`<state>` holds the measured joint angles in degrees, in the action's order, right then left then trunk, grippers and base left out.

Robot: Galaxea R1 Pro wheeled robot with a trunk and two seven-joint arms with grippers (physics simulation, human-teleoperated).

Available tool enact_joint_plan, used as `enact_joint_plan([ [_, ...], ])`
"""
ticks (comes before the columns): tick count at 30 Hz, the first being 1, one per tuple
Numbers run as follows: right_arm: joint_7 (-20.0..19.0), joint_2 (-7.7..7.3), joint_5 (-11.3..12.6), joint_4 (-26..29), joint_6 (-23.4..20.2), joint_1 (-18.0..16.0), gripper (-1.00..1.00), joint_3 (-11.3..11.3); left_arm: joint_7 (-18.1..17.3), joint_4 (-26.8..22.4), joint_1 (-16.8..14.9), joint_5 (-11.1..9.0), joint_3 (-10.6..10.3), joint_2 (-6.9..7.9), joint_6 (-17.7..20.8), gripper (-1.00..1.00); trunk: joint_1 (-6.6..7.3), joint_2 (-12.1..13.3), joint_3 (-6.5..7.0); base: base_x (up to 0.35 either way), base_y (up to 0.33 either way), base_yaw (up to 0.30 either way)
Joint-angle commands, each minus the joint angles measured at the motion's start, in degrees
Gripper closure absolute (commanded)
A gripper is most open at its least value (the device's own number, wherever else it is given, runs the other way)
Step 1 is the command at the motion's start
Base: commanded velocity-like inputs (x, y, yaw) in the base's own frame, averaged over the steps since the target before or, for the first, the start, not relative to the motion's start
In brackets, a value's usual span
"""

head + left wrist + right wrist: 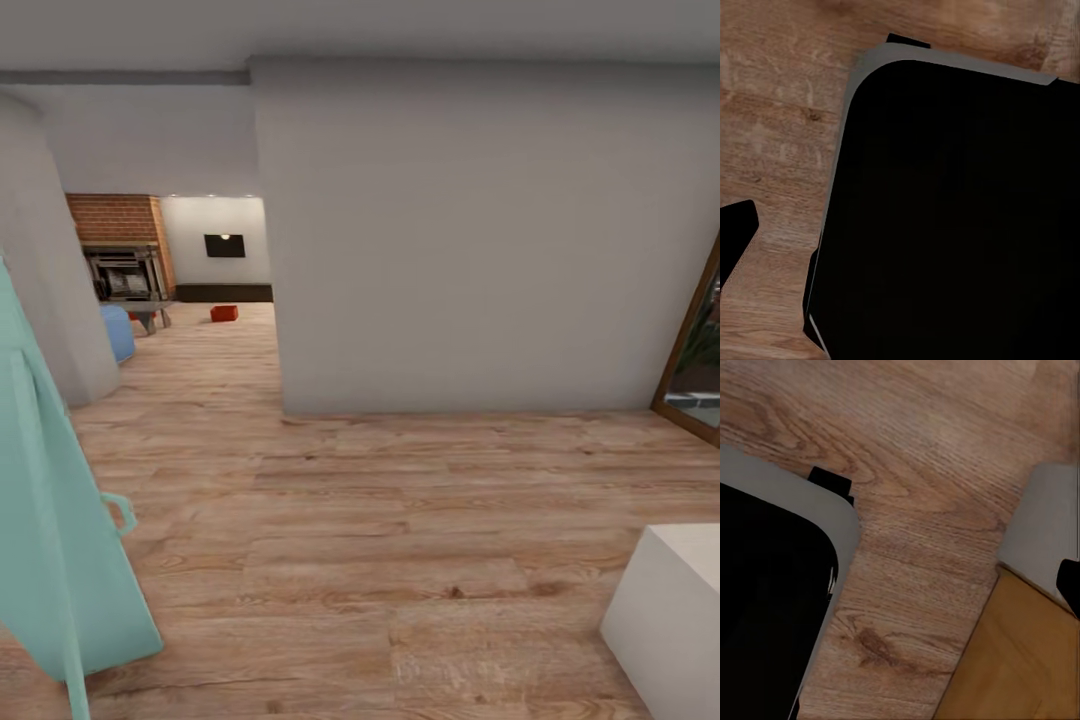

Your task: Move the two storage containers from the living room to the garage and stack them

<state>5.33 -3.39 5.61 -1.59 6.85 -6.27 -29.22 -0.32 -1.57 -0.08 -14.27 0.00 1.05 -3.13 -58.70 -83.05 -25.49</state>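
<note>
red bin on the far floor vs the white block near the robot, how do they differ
In the head view the red bin is orange-red; the white block is plain white. The bin sits far off, through the opening near the brick fireplace, and looks tiny; the block is close at lower right, looks large and is cut off by the picture's edge. Both rest on the light wood floor.

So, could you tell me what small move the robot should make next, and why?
Probably drive forward-left through the opening toward the living room: one red container sits on the wood floor far ahead, near the brick fireplace, well beyond reach, and the grey wall blocks the way straight ahead.
</note>
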Motion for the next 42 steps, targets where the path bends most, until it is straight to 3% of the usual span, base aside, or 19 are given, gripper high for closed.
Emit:
enact_joint_plan([
  [1,0.0,0.03,0.6,-0.2,0.4,-0.1,-1.00,-0.5,0.0,0.0,0.0,-0.3,0.0,0.00,-0.1,-1.00,-0.03,0.0,-0.05,0.326,0.000,0.000],
  [42,0.0,-0.04,1.0,-0.2,0.4,-0.1,-1.00,-0.5,0.0,0.0,0.0,-0.5,0.1,0.09,-0.1,-1.00,-0.03,0.0,-0.05,0.326,0.000,0.000],
])
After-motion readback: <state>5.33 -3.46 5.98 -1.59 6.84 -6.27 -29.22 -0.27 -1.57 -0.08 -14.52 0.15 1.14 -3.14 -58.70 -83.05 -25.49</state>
